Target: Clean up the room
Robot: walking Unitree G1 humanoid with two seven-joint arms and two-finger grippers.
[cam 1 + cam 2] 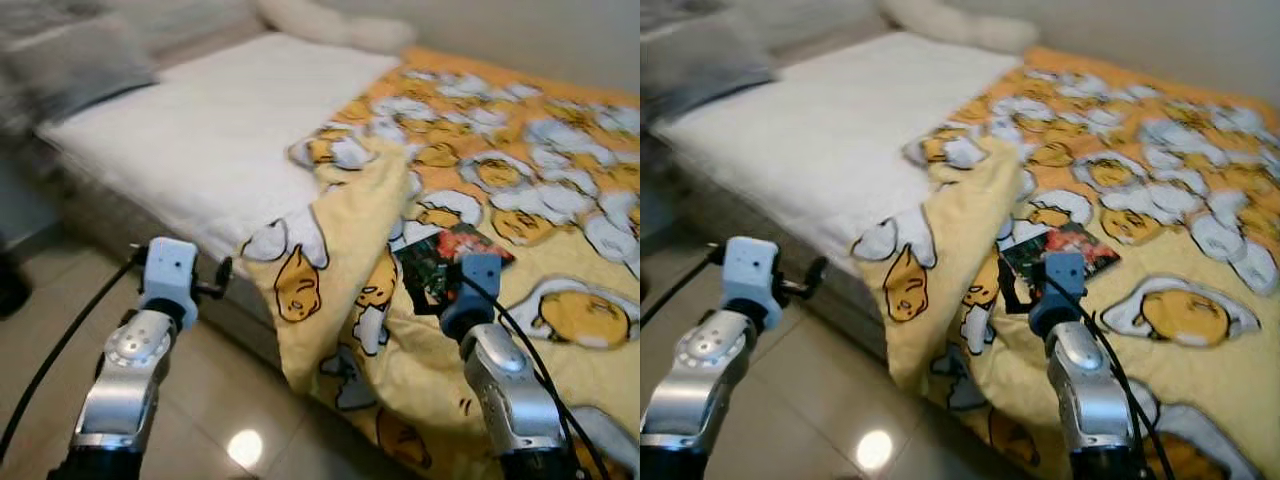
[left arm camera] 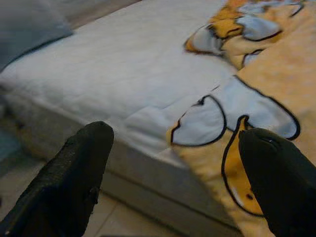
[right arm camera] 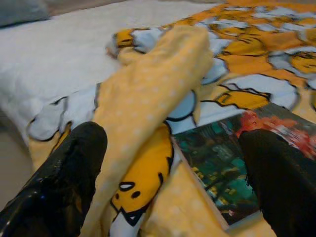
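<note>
The right gripper (image 3: pixel 168 163) is hovering with fingers spread just near of the book (image 1: pixel 447 262) lying on the yellow blanket (image 1: pixel 520 200), likely lining up a pick; the left gripper (image 2: pixel 173 168), also spread, is facing the mattress (image 1: pixel 200 140) edge, floor (image 1: pixel 200 400) room lying beneath

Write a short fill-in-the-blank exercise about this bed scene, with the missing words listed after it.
1. The yellow blanket is printed with cartoon ____.
2. The book lies on top of the ____.
3. The right gripper hovers with its fingers ____, one finger over the book.
4. The left gripper points at the edge of the white ____, near the blanket's folded corner.

Missing words: eggs; blanket; open; mattress
</note>
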